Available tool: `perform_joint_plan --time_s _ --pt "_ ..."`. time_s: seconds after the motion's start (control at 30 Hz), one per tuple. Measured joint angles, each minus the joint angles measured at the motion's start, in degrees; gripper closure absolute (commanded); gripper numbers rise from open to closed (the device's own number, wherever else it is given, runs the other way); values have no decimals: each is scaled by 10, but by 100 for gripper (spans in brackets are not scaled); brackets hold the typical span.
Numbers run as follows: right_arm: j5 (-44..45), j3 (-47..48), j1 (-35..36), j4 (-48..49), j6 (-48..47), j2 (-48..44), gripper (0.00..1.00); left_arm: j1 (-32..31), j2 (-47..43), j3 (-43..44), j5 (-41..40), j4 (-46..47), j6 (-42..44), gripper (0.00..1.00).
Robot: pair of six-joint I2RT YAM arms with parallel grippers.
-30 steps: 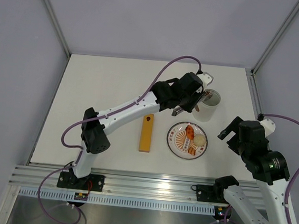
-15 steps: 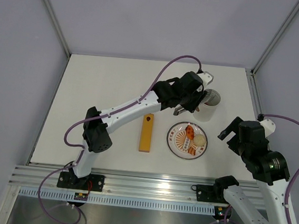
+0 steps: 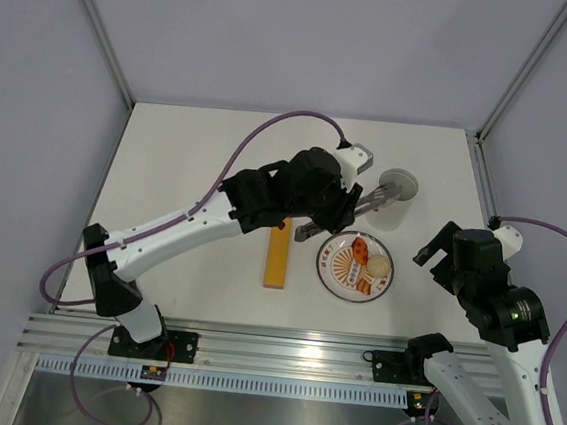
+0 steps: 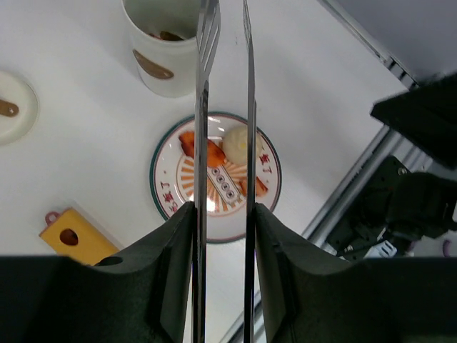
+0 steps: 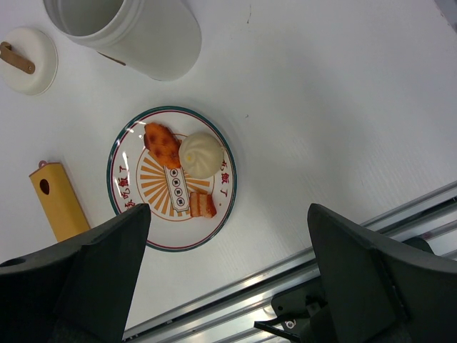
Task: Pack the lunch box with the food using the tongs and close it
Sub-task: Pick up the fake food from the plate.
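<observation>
The slim grey tongs (image 4: 201,107) sit between my left gripper's (image 4: 223,209) jaws, which are shut on them. Their two arms stand slightly apart with nothing between the tips. The tips reach the rim of the lunch box (image 4: 158,53), a tall white tub with something brown inside. Below the tongs lies the patterned plate (image 4: 168,204) with the food: an orange-red piece (image 5: 163,145), a pale bun (image 5: 201,155) and a brown-red piece (image 5: 202,206). In the top view my left gripper (image 3: 323,214) hangs left of the lunch box (image 3: 393,205). My right gripper (image 5: 228,286) is open and empty.
A flat orange bar (image 3: 278,252) lies left of the plate. A round white lid (image 5: 28,61) with a brown tab rests on the table beside the lunch box. The metal rail (image 3: 280,353) runs along the near edge, and my right gripper (image 3: 439,250) hovers right of the plate.
My left arm has swung out to the left and drawn the tongs back to the rim of the lunch box. The tongs' arms have parted slightly. The right arm has not moved.
</observation>
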Motion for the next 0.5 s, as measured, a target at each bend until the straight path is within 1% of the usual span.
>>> perform_joint_plan --time_s 0.07,0.13,0.3,0.4,0.5 --pt "0 0 0 0 0 0 1 -15 -42 -57 3 5 -10 61" --pt "0 0 0 0 0 0 1 -30 -65 -108 6 4 -22 60" --pt "0 0 0 0 0 0 1 -65 -69 -206 21 -6 -50 59" --pt "0 0 0 0 0 0 0 -80 -68 -244 34 -14 -67 57" --pt "0 0 0 0 0 0 1 -90 -60 -251 40 -16 -81 55"
